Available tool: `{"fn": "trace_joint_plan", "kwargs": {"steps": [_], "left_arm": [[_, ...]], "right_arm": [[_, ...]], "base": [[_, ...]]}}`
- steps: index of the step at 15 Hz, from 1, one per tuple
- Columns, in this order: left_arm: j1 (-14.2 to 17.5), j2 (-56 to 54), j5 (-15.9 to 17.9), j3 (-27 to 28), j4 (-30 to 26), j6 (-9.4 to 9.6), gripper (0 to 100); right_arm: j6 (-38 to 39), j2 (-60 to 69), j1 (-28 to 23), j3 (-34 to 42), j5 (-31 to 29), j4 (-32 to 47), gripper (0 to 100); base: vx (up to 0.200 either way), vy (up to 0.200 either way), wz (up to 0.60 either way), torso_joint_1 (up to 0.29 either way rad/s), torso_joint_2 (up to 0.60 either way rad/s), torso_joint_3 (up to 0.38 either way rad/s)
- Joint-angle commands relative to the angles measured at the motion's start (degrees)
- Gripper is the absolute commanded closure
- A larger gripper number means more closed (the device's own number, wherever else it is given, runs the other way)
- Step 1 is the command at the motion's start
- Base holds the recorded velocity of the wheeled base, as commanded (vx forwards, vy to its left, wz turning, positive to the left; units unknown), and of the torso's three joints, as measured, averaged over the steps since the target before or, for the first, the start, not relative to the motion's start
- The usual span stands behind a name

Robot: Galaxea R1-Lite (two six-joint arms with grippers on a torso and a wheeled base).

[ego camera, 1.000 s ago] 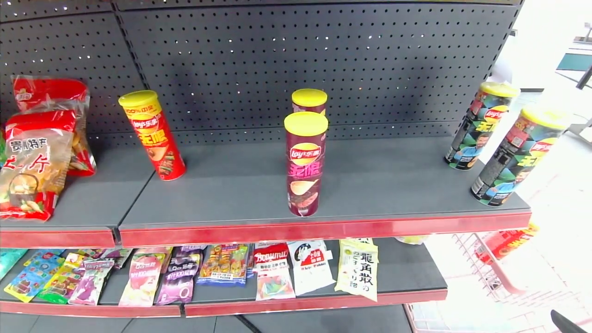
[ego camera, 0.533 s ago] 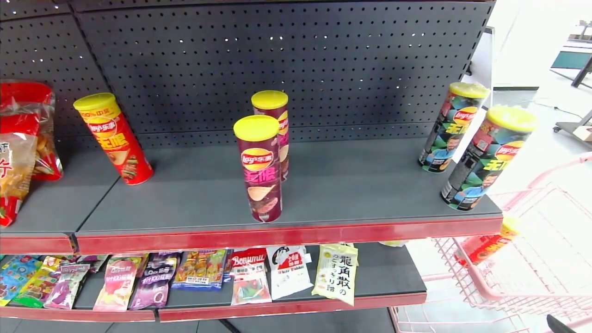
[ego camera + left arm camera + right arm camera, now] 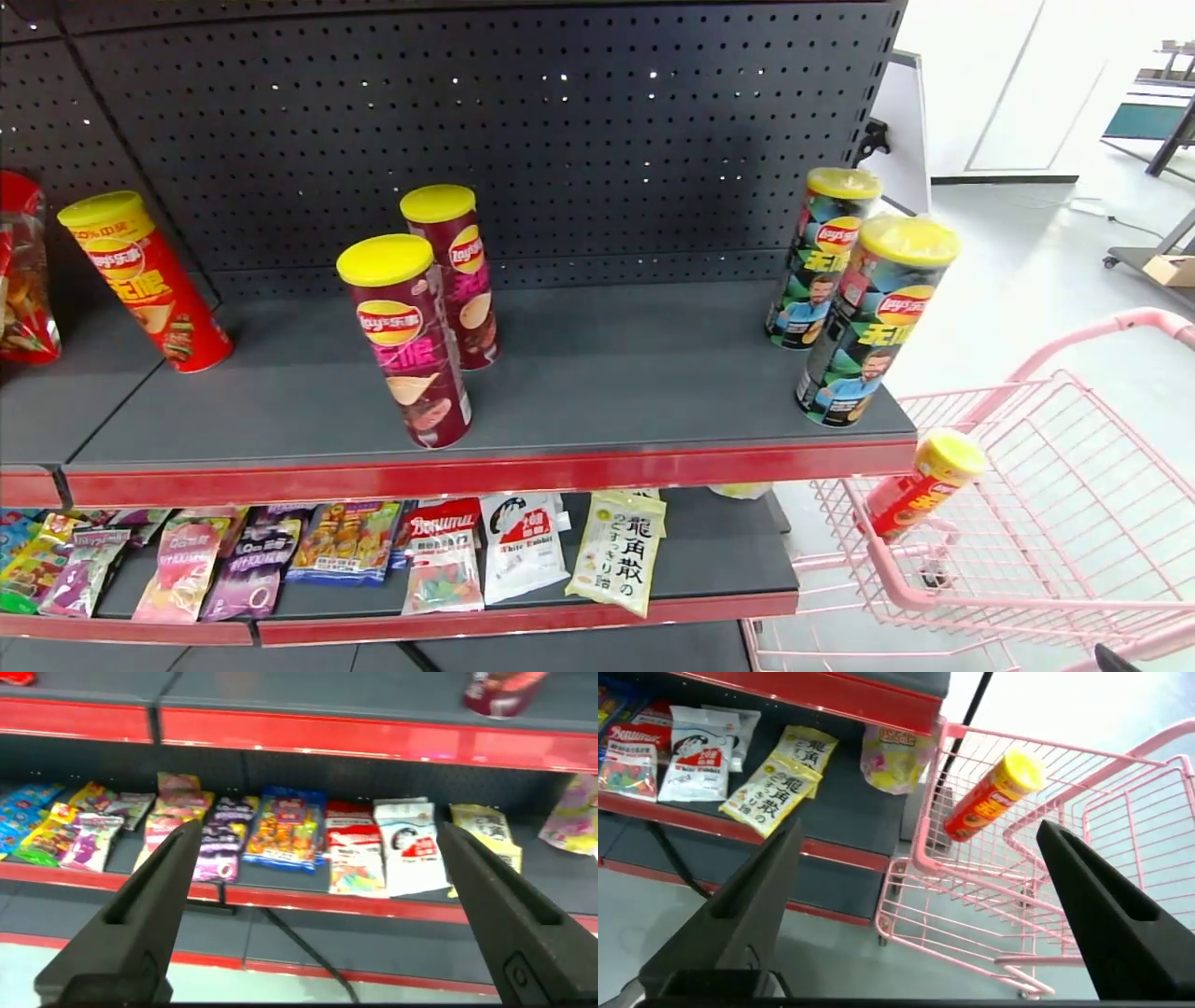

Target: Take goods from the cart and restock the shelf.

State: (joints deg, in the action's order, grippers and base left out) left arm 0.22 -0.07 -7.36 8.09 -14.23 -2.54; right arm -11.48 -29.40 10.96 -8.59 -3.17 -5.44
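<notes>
A pink wire cart stands at the right end of the shelf. Inside it a red chip can with a yellow lid leans against the cart's front wall. On the upper shelf board stand a red can, two maroon cans, and two dark patterned cans. My left gripper is open, low in front of the lower shelf's snack packets. My right gripper is open, some way above and short of the cart, nothing between its fingers.
The lower board holds a row of flat snack bags, with a yellow-green bag at its right end. A red bag sits at the far left of the upper board. Open floor lies beyond the cart.
The head camera has swung to the right, so the shelf slid left in view and the cart with its red can came further into sight. No object has moved.
</notes>
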Motion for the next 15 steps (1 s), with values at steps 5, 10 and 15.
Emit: {"fn": "trace_joint_plan", "kwargs": {"steps": [5, 10, 15], "left_arm": [[0.04, 0.07, 0.16, -0.01, -0.01, 0.16, 0], [0.04, 0.07, 0.16, -0.01, -0.01, 0.34, 0], [0.04, 0.07, 0.07, -0.01, -0.01, 0.25, 0]], "right_arm": [[-0.03, 0.22, 0.03, 0.86, 0.01, -0.01, 0], [-0.03, 0.31, 0.03, 1.12, -0.08, -0.01, 0], [0.06, 0.49, -0.06, 1.21, 0.01, -0.1, 0]], "base": [[0.0, -0.04, -0.12, 0.001, 0.0, 0.0], [0.0, 0.0, -0.6, 0.001, 0.0, 0.002], [0.0, 0.0, -0.36, -0.003, 0.0, 0.002]]}}
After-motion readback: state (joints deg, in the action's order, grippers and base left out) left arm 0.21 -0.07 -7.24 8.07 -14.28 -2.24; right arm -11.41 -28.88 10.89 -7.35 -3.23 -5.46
